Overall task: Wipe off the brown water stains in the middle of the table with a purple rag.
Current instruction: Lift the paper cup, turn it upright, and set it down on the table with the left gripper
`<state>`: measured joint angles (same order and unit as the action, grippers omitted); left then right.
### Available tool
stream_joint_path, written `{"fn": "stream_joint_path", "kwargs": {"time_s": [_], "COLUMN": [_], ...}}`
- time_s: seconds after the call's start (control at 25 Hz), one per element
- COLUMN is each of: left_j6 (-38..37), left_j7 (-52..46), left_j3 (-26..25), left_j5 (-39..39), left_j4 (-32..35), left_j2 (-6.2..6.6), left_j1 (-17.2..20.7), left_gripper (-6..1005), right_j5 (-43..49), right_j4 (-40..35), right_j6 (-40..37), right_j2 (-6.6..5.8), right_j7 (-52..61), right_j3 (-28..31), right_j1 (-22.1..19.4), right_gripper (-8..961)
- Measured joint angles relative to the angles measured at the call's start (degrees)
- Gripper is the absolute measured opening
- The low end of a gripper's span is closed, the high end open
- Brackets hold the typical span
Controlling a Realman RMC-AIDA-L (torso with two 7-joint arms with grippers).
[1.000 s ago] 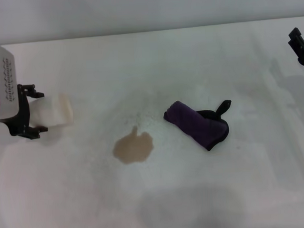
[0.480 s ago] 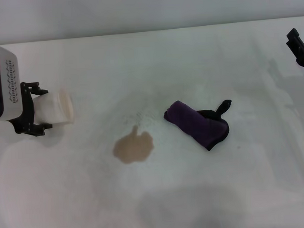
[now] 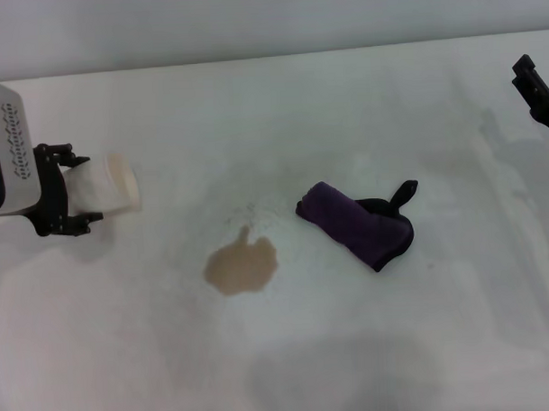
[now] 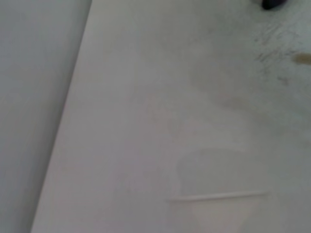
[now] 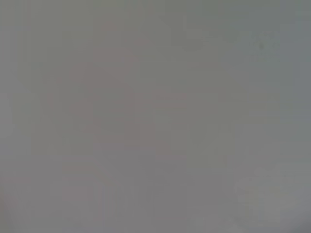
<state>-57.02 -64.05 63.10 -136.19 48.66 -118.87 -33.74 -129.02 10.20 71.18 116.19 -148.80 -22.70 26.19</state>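
Head-camera footage has the left gripper [image 3: 71, 190] clamped on a pale cup [image 3: 101, 187] at the table's [image 3: 280, 97] left edge, the purple rag [image 3: 356, 223] just right of the brown water stains [image 3: 241, 265], the right gripper [image 3: 538, 93], fingers unreadable, far right; wrist views give bare tabletop.

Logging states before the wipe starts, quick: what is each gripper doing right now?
Left gripper: jaws closed on the pale cup, at the table's left side.
Right gripper: at the right edge, holding nothing visible; jaws cannot be told.
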Motion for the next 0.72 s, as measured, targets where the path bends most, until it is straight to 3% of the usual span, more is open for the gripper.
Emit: {"fn": "stream_joint_path", "kwargs": {"time_s": [0.12, 0.4, 0.6, 0.72], "left_j6": [2.20, 4.92, 6.12, 5.97], "left_j7": [-0.13, 0.79, 8.12, 14.62], "left_j3": [0.11, 0.13, 0.02, 0.05], "left_j5": [3.24, 18.86, 35.58, 49.79], "left_j4": [0.05, -0.95, -7.01, -11.37], "left_j2": [-0.20, -0.24, -0.27, -0.26], "left_j1": [1.00, 3.48, 5.07, 6.56], "left_gripper": [776, 776, 777, 777], "right_j5": [0.00, -0.01, 0.00, -0.01], "right_j4": [0.00, -0.02, -0.35, -0.54], "right_j6": [0.36, 0.46, 0.52, 0.49], "right_j2": [0.00, 0.00, -0.03, -0.16], "right_j7": [0.00, 0.00, 0.00, 0.00], "right_j3": [-0.09, -0.09, -0.08, 0.02], "right_j1": [-0.03, -0.07, -0.02, -0.07], "right_gripper": [877, 877, 877, 877]}}
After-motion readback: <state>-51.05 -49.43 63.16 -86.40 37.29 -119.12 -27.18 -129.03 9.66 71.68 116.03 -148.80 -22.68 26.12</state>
